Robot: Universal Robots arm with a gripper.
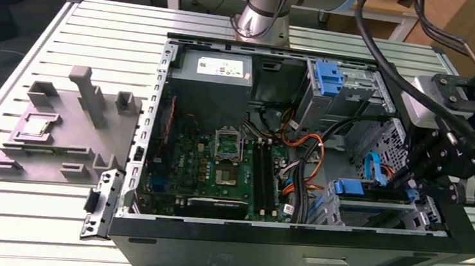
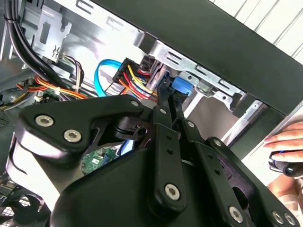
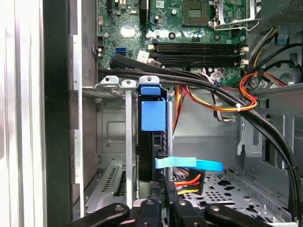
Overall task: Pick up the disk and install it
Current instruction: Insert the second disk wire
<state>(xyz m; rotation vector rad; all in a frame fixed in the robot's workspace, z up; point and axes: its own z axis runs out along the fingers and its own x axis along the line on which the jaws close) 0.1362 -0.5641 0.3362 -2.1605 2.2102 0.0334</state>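
The disk (image 1: 356,188) stands on edge in the lower drive cage (image 1: 377,215) of the open computer case, at the exterior view's right. Its blue carrier (image 3: 152,113) faces the motherboard and its dark body (image 3: 146,156) runs back toward me. My gripper (image 1: 405,186) hangs over that cage. In both wrist views its black fingers (image 2: 158,111) lie close together, shut, and the gripper (image 2: 163,92) ends at the disk's edge beside a blue tab (image 2: 182,87). In the first wrist view the gripper (image 3: 164,207) sits at the disk's near end. Whether it pinches any part is hidden.
A blue data cable (image 3: 189,164), red-yellow power wires (image 3: 187,181) and a black cable bundle (image 3: 199,80) cross beside the disk. The motherboard (image 1: 217,163), a grey power supply (image 1: 217,70) and an upper blue bracket (image 1: 328,80) share the case. A grey fixture (image 1: 57,124) lies on the table. A hand (image 2: 286,142) rests outside the case.
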